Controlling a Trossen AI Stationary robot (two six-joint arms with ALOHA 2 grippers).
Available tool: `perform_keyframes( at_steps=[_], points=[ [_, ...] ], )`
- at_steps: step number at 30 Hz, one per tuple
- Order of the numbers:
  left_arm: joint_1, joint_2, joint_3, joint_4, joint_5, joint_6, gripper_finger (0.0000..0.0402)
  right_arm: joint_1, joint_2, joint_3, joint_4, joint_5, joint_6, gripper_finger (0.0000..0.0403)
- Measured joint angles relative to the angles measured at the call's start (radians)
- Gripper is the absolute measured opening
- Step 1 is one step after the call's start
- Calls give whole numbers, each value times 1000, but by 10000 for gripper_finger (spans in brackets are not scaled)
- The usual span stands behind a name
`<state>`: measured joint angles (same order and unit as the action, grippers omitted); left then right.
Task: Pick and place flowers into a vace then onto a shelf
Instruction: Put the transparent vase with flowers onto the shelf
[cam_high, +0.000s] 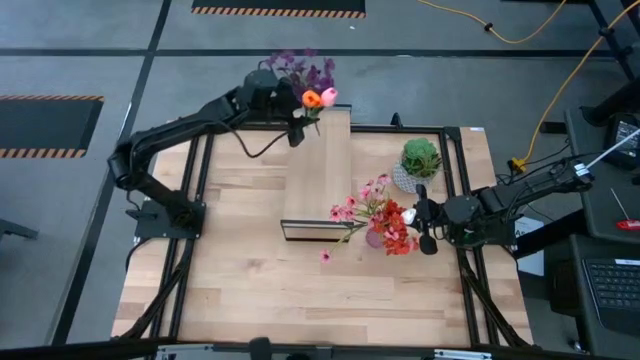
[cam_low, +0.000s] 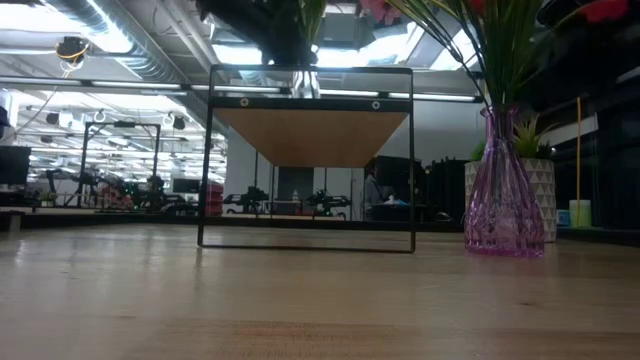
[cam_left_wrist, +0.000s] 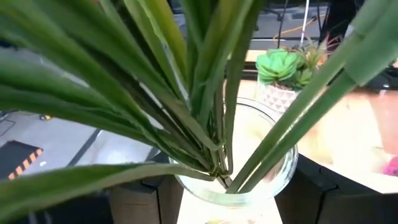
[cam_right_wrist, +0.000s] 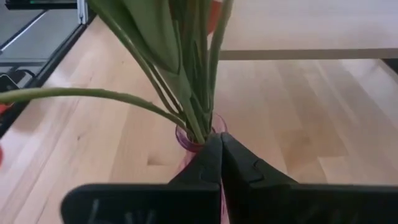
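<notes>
Low view cuts off every bloom at the top; stems, the purple vase and the shelf's dark-framed hollow end read clearly. Left tool is plain to see beside the blooms in the high view, and in its own wrist view the fingers are barely seen, dark shapes at either side of a clear glass vase. Right tool's tips are partly buried under red blooms from above.

Nearest: purple glass vase stands on the worktop, just beside the shelf's near end, holding red blooms and pink blossoms with long green stems. One pink blossom spray droops out toward the worktop's middle. Right tool is pressed together, holding nothing, its tips at the purple vase's neck; touching or a hair apart, cannot tell.

Behind that vase: round green plant in a white patterned pot, near the worktop's right rail.

Farthest: left tool closed on the clear glass vase at the shelf's far end, right by the worktop's back edge. Vase holds orange tulip, pink tulip and purple cluster, which overhangs the floor beyond. Whether the vase base sits on the plank is hard to tell.

Open room: near half of the worktop is bare; shelf top is free between the two vases.
</notes>
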<state>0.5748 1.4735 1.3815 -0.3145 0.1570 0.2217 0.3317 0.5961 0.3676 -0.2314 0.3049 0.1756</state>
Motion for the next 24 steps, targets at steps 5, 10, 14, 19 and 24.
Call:
perform_keyframes(
  at_steps=[5, 10, 14, 19, 24],
  points=[
    [13, 31, 10, -2, 3, 12, 187, 0, 5, 0, 2, 1, 2, 0],
    [13, 50, 10, 31, 12, 1, 187, 0, 5, 0, 4, 1, 0, 0],
    [18, 72, 10, 37, 43, -7, 187, 0, 5, 0, 4, 1, 2, 0],
    [27, 90, 10, 53, 48, -9, 187, 0, 5, 0, 3, 1, 2, 0],
    [30, 117, 9, 66, 49, -9, 187, 0, 5, 0, 3, 1, 0, 0]
  ],
)
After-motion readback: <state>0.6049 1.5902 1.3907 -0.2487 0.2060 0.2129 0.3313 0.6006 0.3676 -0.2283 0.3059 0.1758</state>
